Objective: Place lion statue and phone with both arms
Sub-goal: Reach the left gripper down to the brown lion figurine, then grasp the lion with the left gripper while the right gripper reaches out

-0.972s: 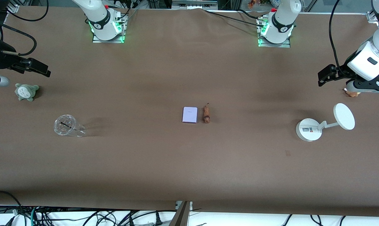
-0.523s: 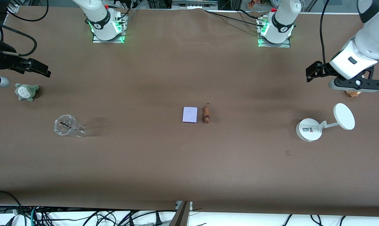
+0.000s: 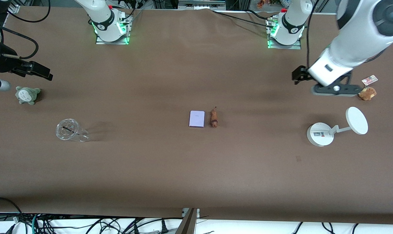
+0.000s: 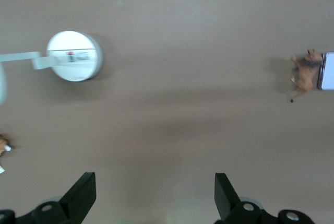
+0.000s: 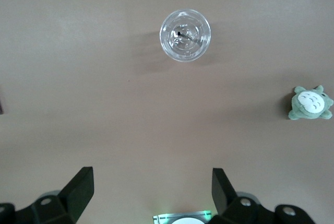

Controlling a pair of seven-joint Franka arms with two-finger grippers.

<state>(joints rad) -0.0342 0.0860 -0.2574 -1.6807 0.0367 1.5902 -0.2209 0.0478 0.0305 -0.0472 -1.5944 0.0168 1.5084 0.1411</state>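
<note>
The table carries two plush toys (image 3: 28, 95) (image 3: 367, 93), one phone (image 3: 196, 119), one lion statue (image 3: 213, 118), one cup (image 3: 67, 129), one stand (image 3: 320, 134) and one card (image 3: 369, 80).

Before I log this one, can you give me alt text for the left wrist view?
The left pincer hangs open and empty over bare brown table. At one edge the lion statue stands against the phone; toward the other stands a white round-based stand.

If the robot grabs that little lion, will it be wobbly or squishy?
Probably stiff, not squishy: the lion looks like a hard molded figurine with thin legs and tail. Being so small and slender, it is likely light and might twist or slip between the fingers. It stands on its legs beside the phone, so a nudge would probably tip it.
</note>
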